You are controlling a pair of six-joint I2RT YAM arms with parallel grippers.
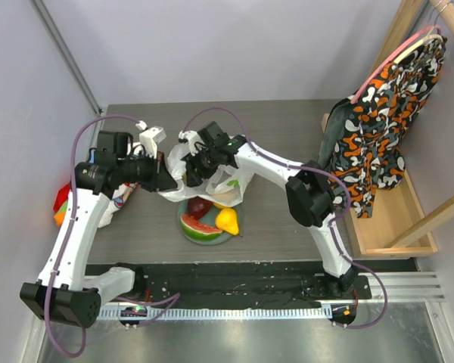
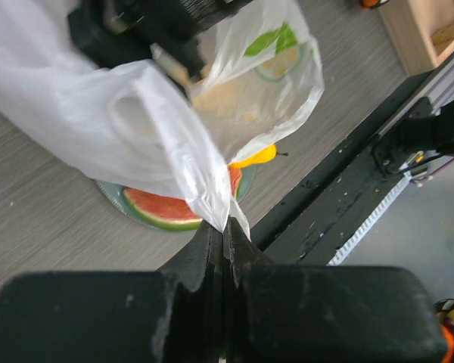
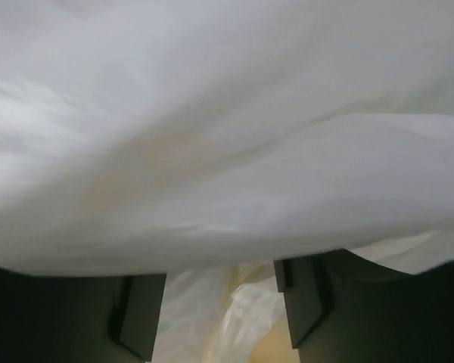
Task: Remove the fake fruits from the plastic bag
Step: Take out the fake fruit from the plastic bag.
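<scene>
While some fruits (image 1: 200, 224) lie out, the bag (image 1: 231, 181), pinched by the left gripper (image 2: 223, 231), seemingly holds more; right gripper (image 3: 219, 295) spread apart.

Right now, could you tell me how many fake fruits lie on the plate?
4: watermelon slice near-left, dark red fruit behind it, yellow fruit on the right, another yellow one behind it, partly under the bag's edge. The plastic bag may hide more.

White arms (image 1: 72, 234), black joints (image 1: 310, 198), purple cables (image 1: 212, 109).

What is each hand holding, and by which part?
The left hand pinches the thin translucent white plastic bag by a drawn-out edge fold. The right hand, spread open under the film, clamps nothing visible.
</scene>
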